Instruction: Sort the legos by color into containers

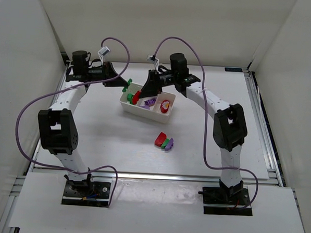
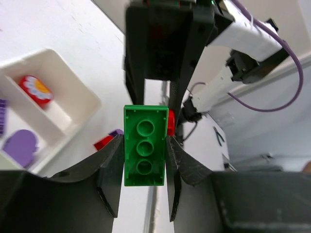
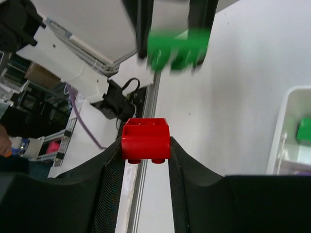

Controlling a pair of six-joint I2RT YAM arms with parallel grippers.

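Green and studded, one lego brick (image 2: 144,145) sits clamped between the fingers of the left gripper (image 1: 124,84), held off the table just beside the left end of the white tray (image 1: 126,106). Facing it nose to nose, the right gripper (image 1: 140,94) pinches a small red brick (image 3: 145,140) over that same end, though whether the brick is above the left compartment or already touching it cannot be told. Inside the tray, the left compartment holds a green piece (image 1: 129,98), the middle one purple pieces (image 1: 150,101), and the right one a red piece with a white and yellow top (image 1: 166,106). On the table (image 1: 102,134) nearer the arm bases, well apart from the tray, lies a tight cluster of red, green and purple bricks (image 1: 163,141).
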